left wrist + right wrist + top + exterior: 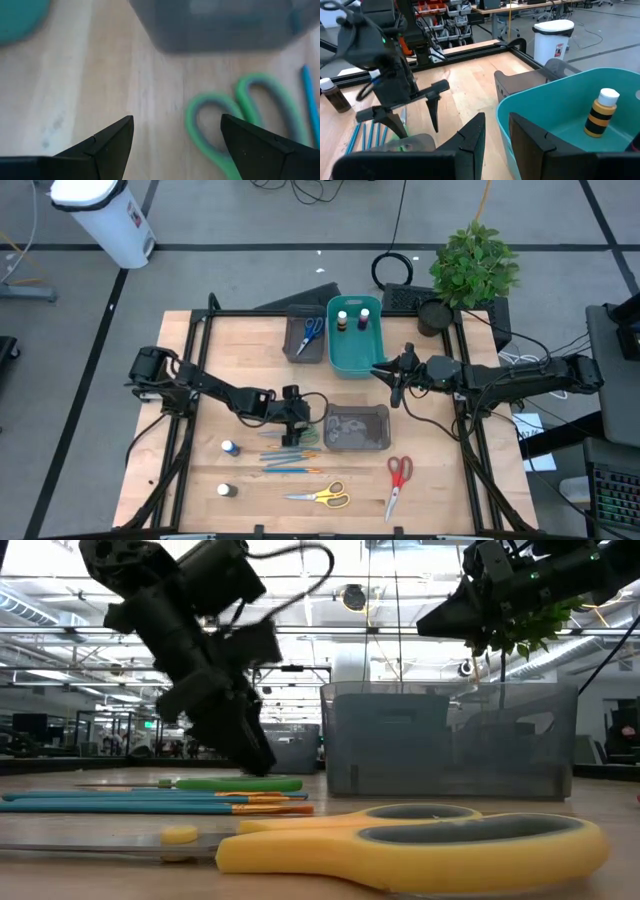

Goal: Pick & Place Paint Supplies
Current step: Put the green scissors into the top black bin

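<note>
My left gripper (297,418) (176,117) hangs open low over the table's middle, pointing down at a slant. The green scissors (188,117) (240,783) lie flat just beyond its fingertips, untouched. Thin blue-and-orange brushes (288,458) lie beside them. Yellow scissors (322,496) and red scissors (397,478) rest flat near the front edge. Two small bottles (229,447) (226,491) stand at the front left. My right gripper (393,380) (497,116) hovers level by the near rim of the teal bin (352,360), its fingers a narrow gap apart and empty.
Two bottles (342,320) (364,317) stand in the teal bin. Blue scissors (310,332) lie in a dark grey tray (292,345) left of it. A second grey tray (357,442) sits right of my left gripper. A potted plant (473,265) stands at the far right corner.
</note>
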Available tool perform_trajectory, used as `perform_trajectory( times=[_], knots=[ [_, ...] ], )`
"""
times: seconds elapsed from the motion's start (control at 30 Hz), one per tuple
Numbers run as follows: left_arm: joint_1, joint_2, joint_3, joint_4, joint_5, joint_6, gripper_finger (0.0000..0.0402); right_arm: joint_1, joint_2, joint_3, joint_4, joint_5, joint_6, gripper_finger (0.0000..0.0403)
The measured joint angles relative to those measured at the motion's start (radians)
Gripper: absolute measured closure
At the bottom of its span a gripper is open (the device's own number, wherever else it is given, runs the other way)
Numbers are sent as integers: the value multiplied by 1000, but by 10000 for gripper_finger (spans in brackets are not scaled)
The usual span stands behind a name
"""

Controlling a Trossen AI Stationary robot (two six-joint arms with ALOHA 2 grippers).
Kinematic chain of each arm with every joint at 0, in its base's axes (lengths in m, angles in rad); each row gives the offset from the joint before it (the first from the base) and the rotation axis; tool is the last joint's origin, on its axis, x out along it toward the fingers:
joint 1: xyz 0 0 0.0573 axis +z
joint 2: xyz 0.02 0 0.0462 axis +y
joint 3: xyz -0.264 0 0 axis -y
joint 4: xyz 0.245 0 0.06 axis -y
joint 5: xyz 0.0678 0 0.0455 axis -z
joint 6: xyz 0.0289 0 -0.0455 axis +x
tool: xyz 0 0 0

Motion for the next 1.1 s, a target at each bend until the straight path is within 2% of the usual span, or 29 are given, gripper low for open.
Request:
perform_trajectory(
  times=[0.23,0.33,0.43,0.53,0.8,1.1],
  knots=[
    [3,51,3,22,-4,-11,95,0,0,0,-3,1,0,326],
    [18,53,3,11,10,-51,113,0,0,0,-2,1,0,326],
    [35,53,3,0,32,-66,157,0,0,0,-2,2,0,326],
    [54,54,3,-3,62,-61,218,0,0,0,-3,2,0,326],
    [92,55,2,-15,50,-54,375,0,0,0,-4,2,0,326],
    [153,-4,-3,-73,-35,-99,380,0,0,0,-5,3,0,326]
  ],
)
